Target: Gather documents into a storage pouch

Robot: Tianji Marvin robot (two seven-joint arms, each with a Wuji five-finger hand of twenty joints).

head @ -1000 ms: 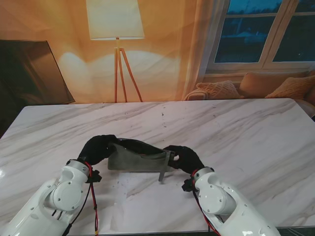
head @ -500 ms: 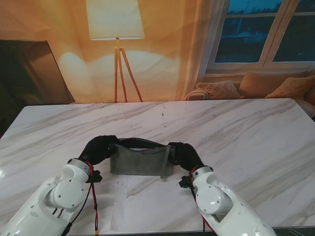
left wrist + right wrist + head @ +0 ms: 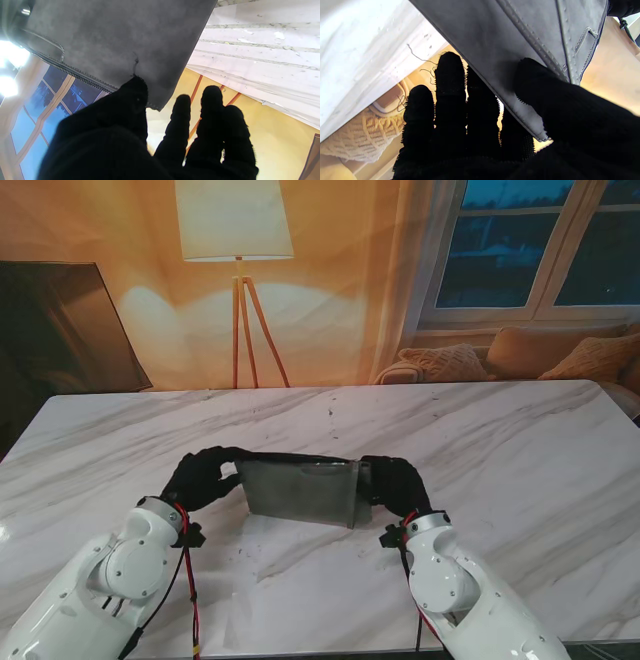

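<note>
**Grey pouch held up between two gloved hands over the marble table**

In the stand view, a flat grey pouch (image 3: 303, 491) sits in the lower middle of the frame, held by its two short ends. It looks lifted off the marble table (image 3: 520, 460), with a soft shadow just beneath its lower edge, though from this angle I cannot be sure that the lower edge is fully clear of the surface. Its broad face is turned toward the camera, and its top edge runs nearly level, dipping a little toward the right of the frame.

The left hand (image 3: 200, 477), in a black glove, grasps the pouch's left end. In the left wrist view the thumb (image 3: 132, 95) presses onto the grey fabric near a corner, close to the zip line (image 3: 75, 73), while the other fingers (image 3: 212, 110) stand straight and off the fabric's near face; whether any finger backs the pouch from behind is hidden.

The right hand (image 3: 392, 483), also gloved in black, pinches the right end. In the right wrist view the thumb (image 3: 537, 80) lies on the near face beside a stitched seam (image 3: 532, 40), and the fingers (image 3: 450, 82) extend behind the fabric, so the pouch corner is caught between them.

In the upper part of the stand view a floor lamp (image 3: 236, 225) stands against an orange curtain, and a window (image 3: 545, 245) fills the upper right, with cushions (image 3: 450, 363) below it.
</note>
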